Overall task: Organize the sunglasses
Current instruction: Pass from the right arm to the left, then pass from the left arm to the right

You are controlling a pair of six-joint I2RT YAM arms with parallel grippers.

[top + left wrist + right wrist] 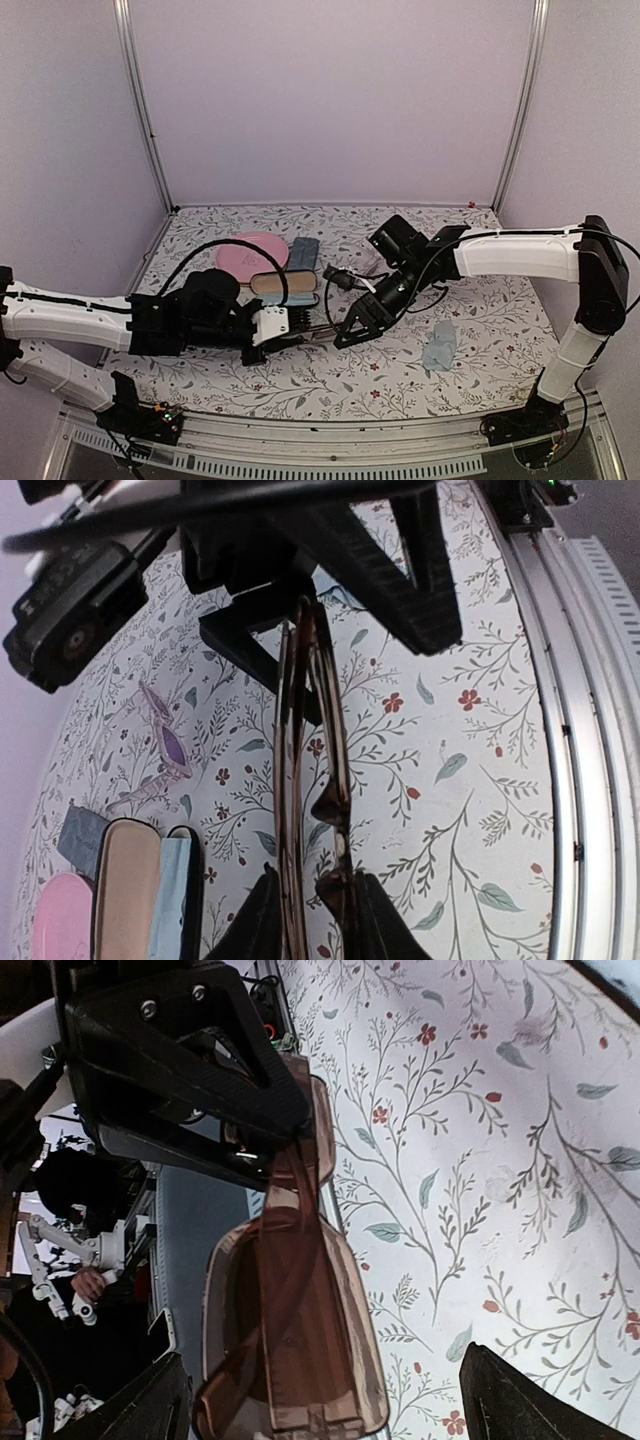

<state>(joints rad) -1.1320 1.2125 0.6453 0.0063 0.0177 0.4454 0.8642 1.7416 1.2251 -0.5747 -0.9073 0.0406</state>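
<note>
Folded reddish-brown sunglasses (pixel 312 740) above the bench (pixel 460 780), clamped in the narrow left jaws. Wide right jaws straddle that pair, not touching. Lying on bench, apart: pale pinkish sunglasses (pixel 167 745).

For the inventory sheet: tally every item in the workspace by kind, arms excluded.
Sunglasses: 2 (reddish-brown pair, pale pinkish pair)
Cases: 1 (open black case)
Cloths: 3 (light blue cloth in the open case, loose light blue cloth, folded grey-blue cloth)
Pink oval item: 1
Total: 7
</note>
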